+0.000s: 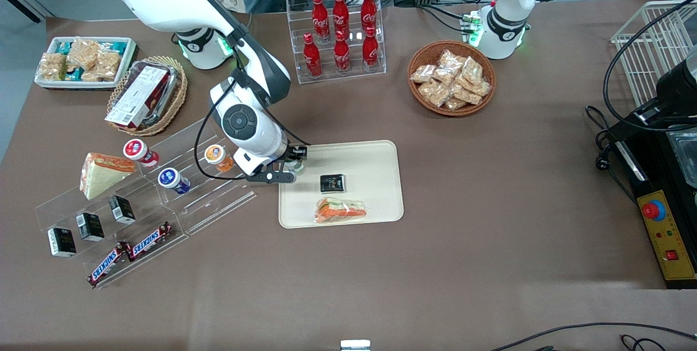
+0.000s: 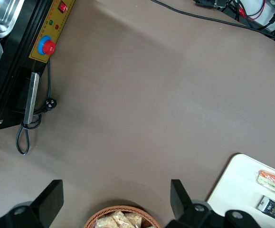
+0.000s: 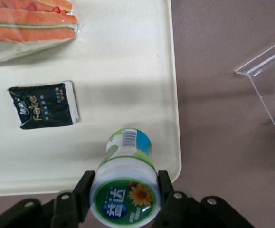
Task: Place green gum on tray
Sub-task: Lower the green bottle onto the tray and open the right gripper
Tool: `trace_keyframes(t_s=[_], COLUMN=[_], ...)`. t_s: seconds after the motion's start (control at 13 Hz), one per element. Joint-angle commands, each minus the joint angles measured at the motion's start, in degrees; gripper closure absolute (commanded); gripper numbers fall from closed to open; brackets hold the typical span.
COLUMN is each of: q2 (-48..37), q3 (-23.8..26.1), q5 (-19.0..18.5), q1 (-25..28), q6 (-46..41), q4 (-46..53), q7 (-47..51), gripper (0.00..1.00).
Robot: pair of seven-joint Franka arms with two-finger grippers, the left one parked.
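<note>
Green gum, a small pale-green plastic bottle with a round white green-labelled lid point(image 3: 124, 192), is clamped at the lid between the fingers point(image 3: 84, 190) of the right arm's gripper point(image 1: 288, 167), above the corner of the large flat cream plastic tray point(image 3: 128, 57) nearest the clear acrylic display rack point(image 1: 212, 204).

Handling, judged: light, rigid, smooth-sided, so likely slippery; the lid rim is the sensible hold.

Right wrist view shows label, barcode and grip plainly. Front view nearly hides the bottle under the wrist, but gives the layout: black packet point(image 1: 332, 183) and wrapped sandwich point(image 1: 341, 210) on the tray, nearer that camera.
</note>
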Motion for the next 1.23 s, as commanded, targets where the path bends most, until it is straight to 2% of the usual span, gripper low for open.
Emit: trace_keyframes(t_s=[0.0, 0.54, 0.62, 0.69, 0.85, 1.15], q2=[2.7, 5.0, 5.1, 5.1, 5.0, 1.3], q3=[-0.1, -2.2, -2.2, -2.2, -2.2, -2.2], q5=[-1.1, -1.6, -1.7, -1.9, -3.5, -3.5], q1=[0.3, 2.8, 2.8, 2.8, 2.7, 2.0], q6=[1.9, 4.2, 4.2, 4.2, 4.2, 3.6], q4=[1.6, 1.5, 1.5, 1.5, 1.6, 1.8], q7=[1.1, 1.4, 1.4, 1.1, 1.0, 0.4], gripper=[0.62, 0.61, 0.44, 0.0, 0.0, 0.0])
